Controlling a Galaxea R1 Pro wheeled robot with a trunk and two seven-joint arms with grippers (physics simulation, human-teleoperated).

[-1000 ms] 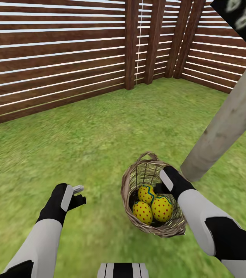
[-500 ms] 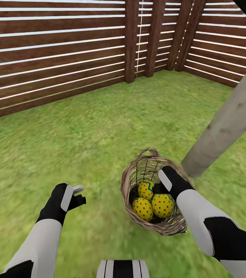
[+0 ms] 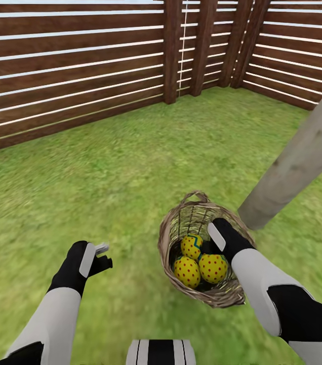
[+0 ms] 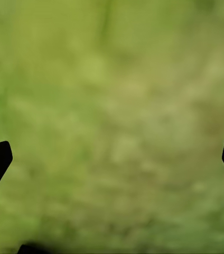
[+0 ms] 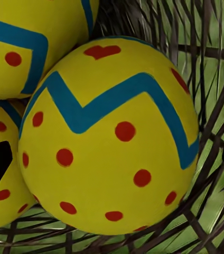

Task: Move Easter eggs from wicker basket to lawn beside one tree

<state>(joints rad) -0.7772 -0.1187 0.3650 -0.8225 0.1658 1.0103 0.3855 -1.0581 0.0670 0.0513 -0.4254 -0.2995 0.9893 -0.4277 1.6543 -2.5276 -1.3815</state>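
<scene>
Inside the wicker basket [image 3: 178, 230], the right pincer [image 3: 207, 248] gapes wide around an egg [image 5: 109, 143].

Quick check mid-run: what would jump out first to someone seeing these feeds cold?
The three bright yellow Easter eggs huddled in the wicker basket on the lawn, with the right gripper reaching inside; its wrist view shows one zigzag-banded egg close up. A pale tree trunk rises just behind the basket. The left gripper hangs open above grass.
</scene>
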